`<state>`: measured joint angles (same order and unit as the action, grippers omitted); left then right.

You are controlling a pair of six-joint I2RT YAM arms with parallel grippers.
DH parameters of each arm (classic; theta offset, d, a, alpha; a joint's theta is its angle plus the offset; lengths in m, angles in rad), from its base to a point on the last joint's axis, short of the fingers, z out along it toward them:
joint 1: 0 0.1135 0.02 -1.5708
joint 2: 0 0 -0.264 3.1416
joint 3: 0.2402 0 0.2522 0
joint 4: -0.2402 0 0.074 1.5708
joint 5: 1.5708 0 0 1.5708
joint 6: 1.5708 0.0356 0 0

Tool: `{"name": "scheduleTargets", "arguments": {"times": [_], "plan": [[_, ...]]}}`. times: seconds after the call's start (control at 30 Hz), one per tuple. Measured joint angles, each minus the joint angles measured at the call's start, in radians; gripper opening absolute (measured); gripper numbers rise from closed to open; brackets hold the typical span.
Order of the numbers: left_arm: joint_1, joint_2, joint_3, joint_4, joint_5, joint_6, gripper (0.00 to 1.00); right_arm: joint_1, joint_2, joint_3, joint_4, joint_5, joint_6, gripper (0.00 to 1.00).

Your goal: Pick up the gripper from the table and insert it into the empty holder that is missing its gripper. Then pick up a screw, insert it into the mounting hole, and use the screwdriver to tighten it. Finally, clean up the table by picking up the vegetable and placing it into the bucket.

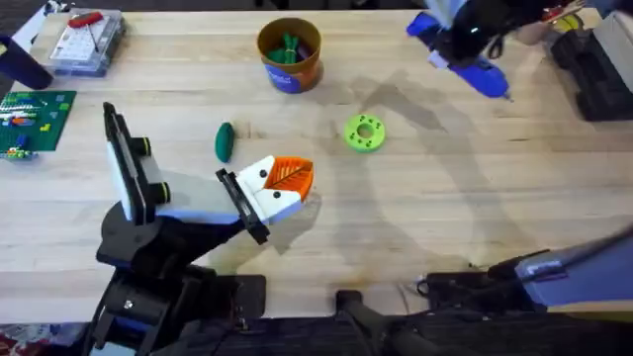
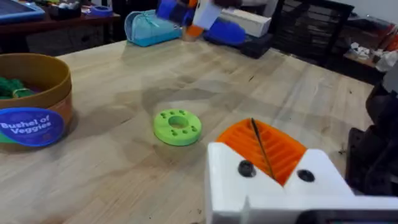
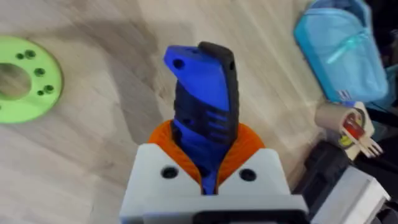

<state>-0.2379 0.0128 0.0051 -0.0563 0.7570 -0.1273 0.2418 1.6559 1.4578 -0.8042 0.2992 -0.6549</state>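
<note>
My right gripper (image 3: 208, 155) is shut on the blue screwdriver (image 3: 202, 93), lifted over the table's far right (image 1: 480, 74). The dark green vegetable (image 1: 225, 140) lies on the wood left of centre. Just to its right and a little nearer the front, my left gripper (image 1: 292, 176) hovers shut, its orange pads (image 2: 280, 152) pressed together on nothing. The orange-brown bucket (image 1: 289, 54) stands at the back centre with green items inside; its blue label (image 2: 31, 124) faces the left wrist camera. The gripper finger, its holder and screw are fitted together on my left gripper.
A lime-green ring disc (image 1: 364, 133) lies right of centre (image 2: 177, 126). A clear parts box (image 1: 84, 40) and a green board (image 1: 35, 119) sit at the far left. Black equipment (image 1: 598, 69) and a light blue pouch (image 3: 342, 50) crowd the far right.
</note>
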Motion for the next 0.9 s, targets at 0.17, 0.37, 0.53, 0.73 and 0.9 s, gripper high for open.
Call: {"name": "scheduleTargets", "arguments": {"times": [0.17, 0.37, 0.53, 0.73, 0.9], "plan": [[0.000, 0.000, 0.000, 0.000, -0.014, 0.003, 0.017, -0.012, 0.138, 0.000, 0.032, -0.001, -0.033, 0.065], [0.000, 0.000, 0.000, 0.002, -0.049, 0.007, 0.012, -0.016, 0.265, 0.000, 0.052, -0.001, -0.140, 0.062], [0.000, 0.000, 0.000, 0.003, -0.059, 0.007, 0.011, -0.017, 0.321, 0.000, 0.058, -0.001, -0.177, 0.061], [0.000, 0.000, 0.000, 0.003, -0.068, 0.007, 0.020, -0.018, 0.328, 0.000, 0.056, 0.000, -0.191, 0.079], [0.000, 0.000, 0.000, 0.003, -0.072, 0.014, 0.694, -0.018, 0.327, 0.000, 0.056, 0.007, -0.184, 0.801]]}}
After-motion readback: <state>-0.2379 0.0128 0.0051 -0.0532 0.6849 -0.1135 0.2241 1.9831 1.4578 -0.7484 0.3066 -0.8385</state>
